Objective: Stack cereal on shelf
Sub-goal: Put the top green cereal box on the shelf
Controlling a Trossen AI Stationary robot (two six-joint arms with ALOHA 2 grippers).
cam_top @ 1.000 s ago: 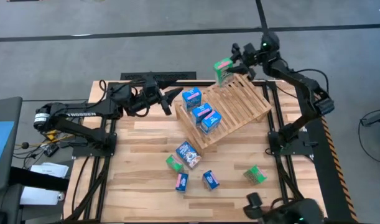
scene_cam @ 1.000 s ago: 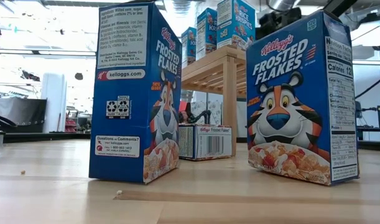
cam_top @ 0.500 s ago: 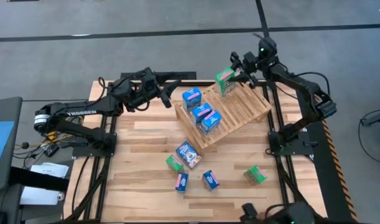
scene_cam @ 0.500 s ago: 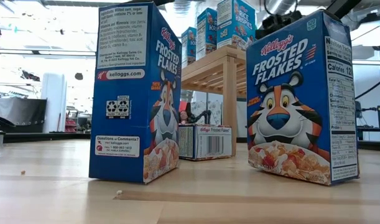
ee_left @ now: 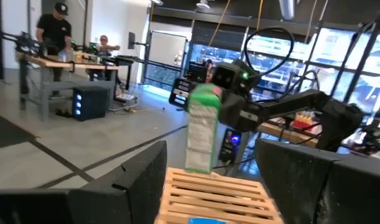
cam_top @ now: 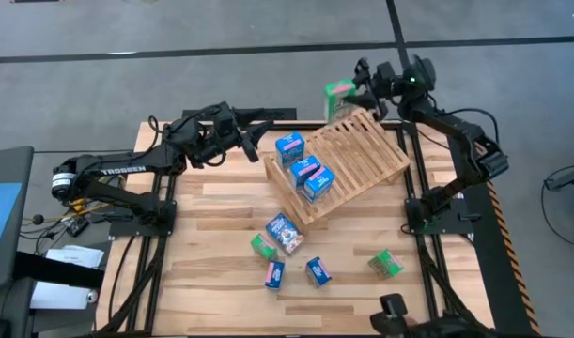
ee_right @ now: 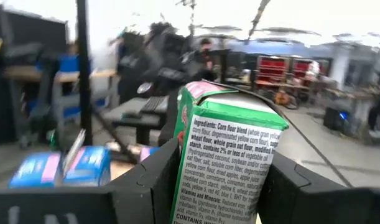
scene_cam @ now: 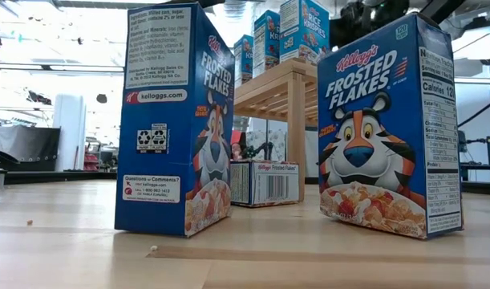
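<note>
The shelf (cam_top: 348, 167), a tilted light-wood slatted rack, carries three blue cereal boxes (cam_top: 305, 169) in a row near its left edge. My right gripper (cam_top: 357, 94) is shut on a green cereal box (cam_top: 339, 95) above the shelf's far top edge; the same box (ee_left: 202, 127) also shows in the left wrist view. My left gripper (cam_top: 255, 143) hangs open by the shelf's far left corner, nothing between its fingers. Several more boxes, blue and green, stand or lie on the tabletop in front of the shelf (cam_top: 285, 232). My right gripper pinches the green box between its two fingers (ee_right: 153, 180), one on each broad face beside the printed narrow side panel (ee_right: 224, 168). The fingers come nearly level from the table's far right. The box stands roughly upright, lifted clear above the shelf.
Loose boxes near the front: a green one (cam_top: 262, 247), a blue-pink one (cam_top: 274, 273), a blue one (cam_top: 318, 270) and a green one (cam_top: 386, 264). In the low view two tall Frosted Flakes boxes (scene_cam: 176, 120) (scene_cam: 389, 128) stand close. People work at benches beyond the table (ee_left: 53, 31).
My right gripper, with the green box, dipped toward the shelf's far top edge, then rose again and drew back toward the table's far edge while its wrist turned. The box stays in the hold, clear of the shelf.
</note>
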